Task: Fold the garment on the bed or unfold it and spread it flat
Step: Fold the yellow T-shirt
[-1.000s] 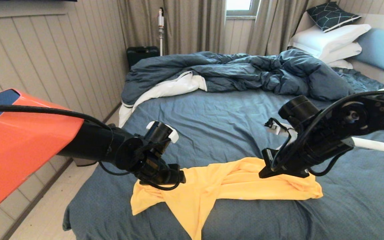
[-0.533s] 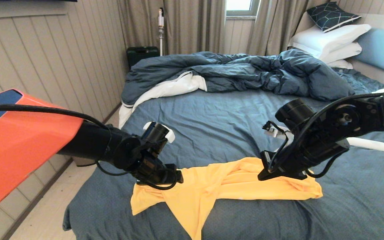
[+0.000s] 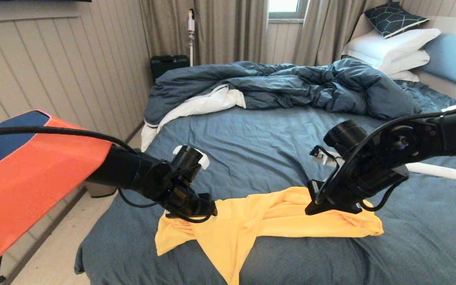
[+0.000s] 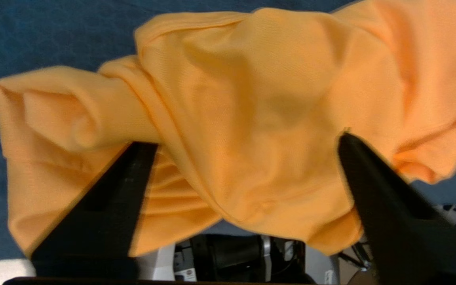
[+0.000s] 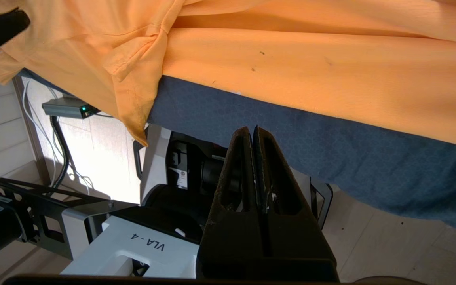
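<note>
The yellow-orange garment (image 3: 251, 221) lies bunched in a band across the near part of the bed (image 3: 251, 146), with one flap hanging over the front edge. My left gripper (image 3: 208, 209) sits low over its left end. In the left wrist view that gripper (image 4: 244, 140) is open, its fingers (image 4: 105, 213) spread wide around a rumpled fold of the garment (image 4: 275, 91). My right gripper (image 3: 311, 208) hovers over the right half, shut and empty. In the right wrist view its tip (image 5: 253, 128) is over the slate-blue sheet (image 5: 331, 150), just off the garment's (image 5: 331, 71) near hem.
A rumpled dark blue duvet (image 3: 291, 85) with white underside fills the far half of the bed. White pillows (image 3: 394, 47) and the light blue headboard (image 3: 453, 59) are at the far right. Floor (image 3: 54, 257) and panelled wall run along the left. My base (image 5: 133, 241) is below the bed's edge.
Both arms have shifted slightly: the right gripper went a little down toward the garment, and the left arm edged forward. The garment has not moved.
</note>
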